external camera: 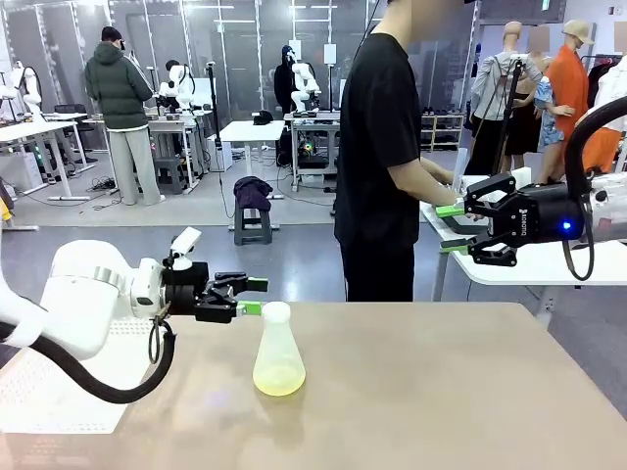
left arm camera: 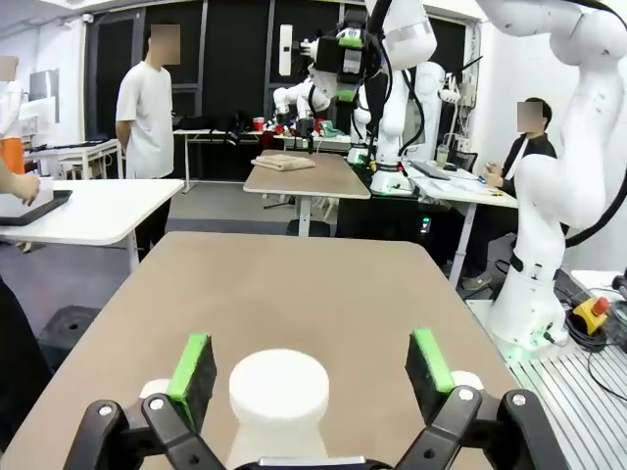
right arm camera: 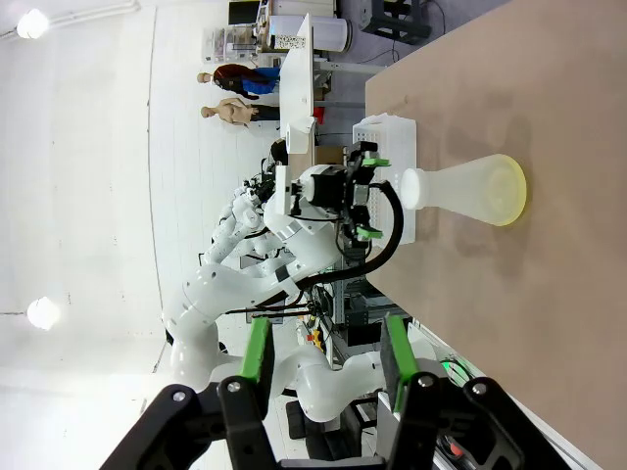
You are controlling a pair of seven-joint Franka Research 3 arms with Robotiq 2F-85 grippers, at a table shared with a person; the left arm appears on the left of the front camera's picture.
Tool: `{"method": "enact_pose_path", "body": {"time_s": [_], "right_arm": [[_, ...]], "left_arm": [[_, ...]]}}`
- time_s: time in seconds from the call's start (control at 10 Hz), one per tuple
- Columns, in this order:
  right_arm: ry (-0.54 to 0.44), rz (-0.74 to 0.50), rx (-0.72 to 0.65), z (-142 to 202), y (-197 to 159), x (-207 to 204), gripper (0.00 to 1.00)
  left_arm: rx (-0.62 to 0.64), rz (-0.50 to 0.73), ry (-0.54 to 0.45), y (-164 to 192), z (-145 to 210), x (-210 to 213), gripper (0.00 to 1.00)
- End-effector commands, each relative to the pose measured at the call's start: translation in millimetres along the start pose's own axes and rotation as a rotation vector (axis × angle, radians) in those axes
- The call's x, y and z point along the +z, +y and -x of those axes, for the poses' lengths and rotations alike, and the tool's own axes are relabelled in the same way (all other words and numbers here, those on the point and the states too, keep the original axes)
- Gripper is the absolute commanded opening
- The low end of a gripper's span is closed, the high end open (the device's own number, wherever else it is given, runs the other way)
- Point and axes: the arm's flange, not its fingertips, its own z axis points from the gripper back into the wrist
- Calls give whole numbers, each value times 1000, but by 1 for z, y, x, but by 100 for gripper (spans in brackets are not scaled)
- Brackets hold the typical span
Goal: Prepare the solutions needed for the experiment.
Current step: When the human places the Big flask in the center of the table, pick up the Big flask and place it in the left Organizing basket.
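Note:
A frosted conical flask (external camera: 278, 354) stands upright on the tan table (external camera: 441, 392), left of the middle. The solutions (external camera: 278, 382) show as a shallow pale yellow-green layer in its base. My left gripper (external camera: 253, 296) hangs level just left of the flask's mouth, jaws open and not touching it. Along its fingers, the flask's white mouth (left arm camera: 278, 390) sits low between the green pads (left arm camera: 193, 362). My right gripper (external camera: 451, 230) is raised high at the right, jaws open and holding nothing. From there the flask (right arm camera: 470, 188) and the left gripper (right arm camera: 374, 196) appear far off.
A person in black (external camera: 377, 147) stands at the table's far edge, hands at a white side table (external camera: 549, 269) to the right. A white perforated basket (external camera: 59, 392) lies at the table's left end, under my left arm.

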Motion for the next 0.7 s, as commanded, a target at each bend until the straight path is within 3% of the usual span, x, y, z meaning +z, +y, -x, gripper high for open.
{"method": "enact_pose_path", "body": {"time_s": [0.0,0.6], "right_arm": [[0,-4,3,1,1,0,57],[0,-4,3,1,1,0,57]], "left_arm": [[1,-2,-3,17,13,-9,100],[19,-2,-4,10,14,-4,100]]}}
